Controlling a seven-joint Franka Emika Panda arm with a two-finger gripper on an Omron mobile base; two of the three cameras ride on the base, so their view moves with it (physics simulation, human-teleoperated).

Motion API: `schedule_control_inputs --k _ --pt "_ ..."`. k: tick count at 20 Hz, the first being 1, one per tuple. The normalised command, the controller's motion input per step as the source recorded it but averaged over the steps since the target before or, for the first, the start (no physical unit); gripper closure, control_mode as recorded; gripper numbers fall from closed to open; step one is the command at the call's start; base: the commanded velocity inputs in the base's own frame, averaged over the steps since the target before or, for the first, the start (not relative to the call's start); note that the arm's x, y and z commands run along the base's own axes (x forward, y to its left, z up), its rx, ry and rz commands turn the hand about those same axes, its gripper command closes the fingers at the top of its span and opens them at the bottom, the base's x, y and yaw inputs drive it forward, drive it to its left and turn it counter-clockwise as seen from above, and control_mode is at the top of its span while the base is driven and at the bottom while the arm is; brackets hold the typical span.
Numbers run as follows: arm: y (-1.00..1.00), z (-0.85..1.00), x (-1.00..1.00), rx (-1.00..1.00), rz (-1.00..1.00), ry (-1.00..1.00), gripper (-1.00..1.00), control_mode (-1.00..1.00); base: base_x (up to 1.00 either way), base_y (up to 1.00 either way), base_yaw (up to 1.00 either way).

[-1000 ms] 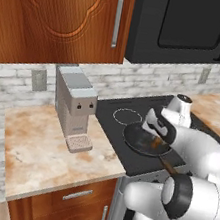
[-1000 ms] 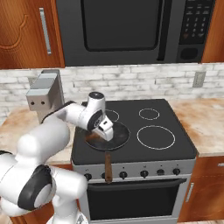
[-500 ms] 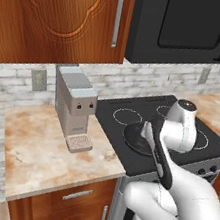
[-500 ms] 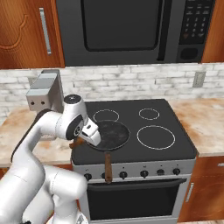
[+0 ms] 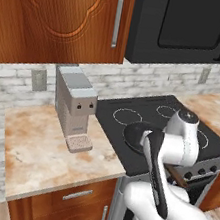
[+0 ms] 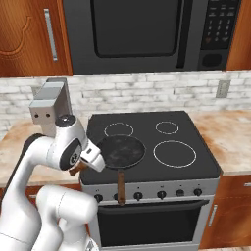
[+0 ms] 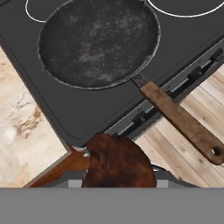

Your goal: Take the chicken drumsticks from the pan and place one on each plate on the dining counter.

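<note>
Drumstick [image 7: 119,161] between gripper [image 6: 80,163] fingers

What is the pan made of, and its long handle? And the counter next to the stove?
The pan looks like dark grey metal, matte and speckled, perhaps cast iron. Its handle looks like brown wood, with faint grain and a hanging hole. The counter looks like polished stone, mottled beige with rusty veins.

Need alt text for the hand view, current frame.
A reddish-brown chicken drumstick sits at the bottom of the frame in the tool's grip, lifted clear of the stove. Above it, the dark round pan rests empty on the black cooktop, its wooden handle reaching out over the wood floor; marbled counter at left.
</note>
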Motion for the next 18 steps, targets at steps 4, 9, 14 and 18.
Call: schedule_control_inputs --k 4,9,14,18 --pt "0.02 0.00 -0.21 -0.02 0.07 0.00 1.00 -1.00 0.00 0.00 0.00" --pt "0.00 0.00 0.00 0.00 0.00 0.00 1.00 1.00 -0.82 0.26 0.44" --pt "0.00 0.00 0.00 0.00 0.00 0.00 1.00 1.00 -0.46 0.51 0.90" --pt "0.00 0.00 0.00 0.00 0.00 0.00 1.00 1.00 -0.30 0.44 1.00"
